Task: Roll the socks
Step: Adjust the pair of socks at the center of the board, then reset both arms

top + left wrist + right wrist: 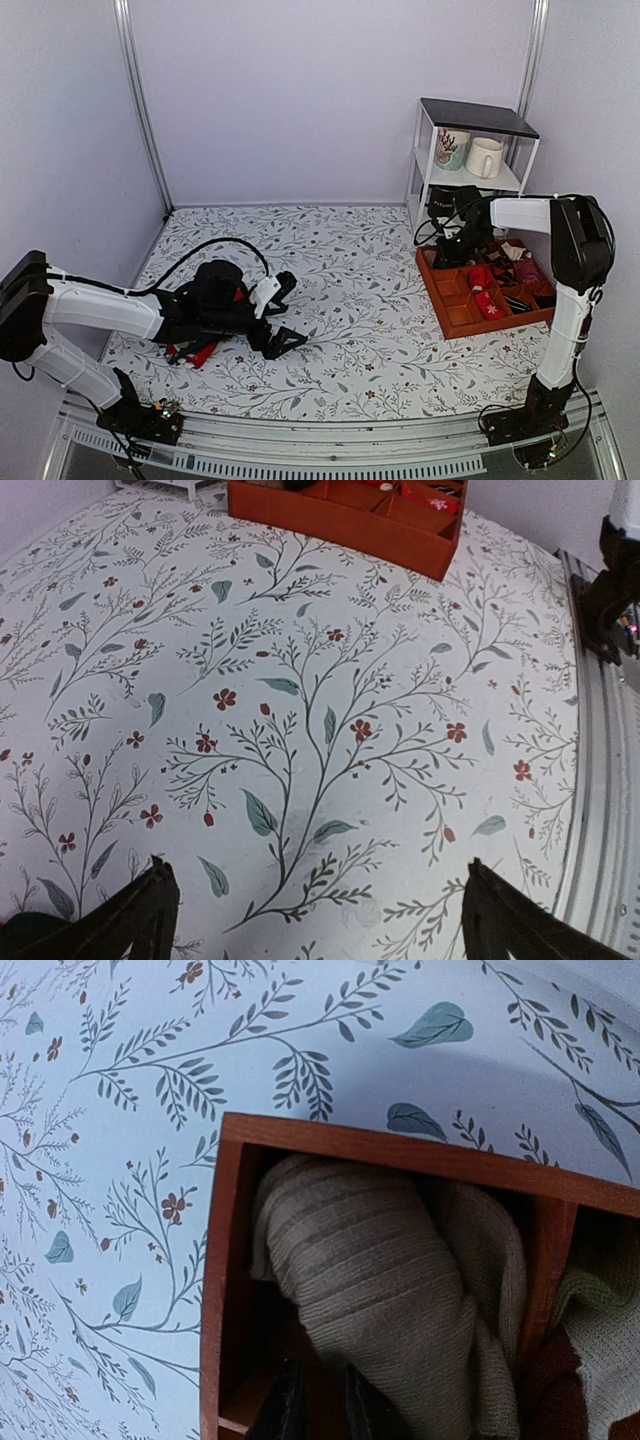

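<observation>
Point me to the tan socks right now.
Right wrist view: the tan socks sit in a corner compartment of the red-brown tray, just ahead of the right gripper. In the top view that is the tray's far-left corner, by the white shelf.

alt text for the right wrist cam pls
A tan knit sock lies bunched in the corner compartment of a red-brown tray, which sits on a floral tablecloth. The pincer tips show at the bottom edge, beside the sock; a paler knit item shows in the next compartment.
</observation>
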Motion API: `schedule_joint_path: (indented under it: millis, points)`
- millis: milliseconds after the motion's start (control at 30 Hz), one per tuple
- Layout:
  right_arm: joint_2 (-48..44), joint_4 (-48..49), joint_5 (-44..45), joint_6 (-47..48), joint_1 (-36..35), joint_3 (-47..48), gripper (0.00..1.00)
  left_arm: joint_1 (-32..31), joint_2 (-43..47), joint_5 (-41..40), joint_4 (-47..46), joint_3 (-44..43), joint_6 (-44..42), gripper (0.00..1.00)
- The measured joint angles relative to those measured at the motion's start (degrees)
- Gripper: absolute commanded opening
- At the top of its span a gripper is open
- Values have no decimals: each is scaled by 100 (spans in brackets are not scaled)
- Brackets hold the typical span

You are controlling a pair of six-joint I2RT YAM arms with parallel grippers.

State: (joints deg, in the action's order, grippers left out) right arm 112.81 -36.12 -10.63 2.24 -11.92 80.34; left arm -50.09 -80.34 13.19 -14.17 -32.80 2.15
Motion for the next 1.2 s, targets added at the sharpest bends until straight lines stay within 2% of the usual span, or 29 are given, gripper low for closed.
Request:
schedule_joint_path:
  millis: [167, 400, 467, 500, 567, 600, 733, 900, 1000, 1200]
  points:
    - [-31, 140, -227, -61, 39, -90, 20, 2, -15, 2, 2, -7, 0, 99]
    - [-503, 101, -719, -111, 48, -127, 38, 2, -83, 0, 11, -92, 0, 99]
    - [-876, 66, -846, -116, 48, -98, 49, 2, -92, -7, 7, -118, 0, 99]
    - [-1073, 55, -901, -111, 48, -70, 58, 2, -103, -20, 7, -129, 0, 99]
    - [-1438, 70, -975, -116, 48, -15, 96, 2, -109, -44, 9, -149, 0, 100]
    - [-1606, 92, -1001, -151, 48, -13, 99, 7, -109, -57, 9, -160, 0, 99]
    - [-2218, 365, -1235, -133, 48, -225, 100, 28, -109, -151, 4, -181, 24, 100]
    - [-2887, 1075, -1910, -446, -90, -1434, 100, 70, -107, -348, 9, -181, 101, 100]
    - [-3128, 1550, -2011, -745, -599, -2243, 100, 105, -98, -492, 2, -179, 153, 100]
    - [-3480, 2339, -1753, -1510, -1738, -3202, 100, 160, -2, -706, -7, -122, 278, 99]
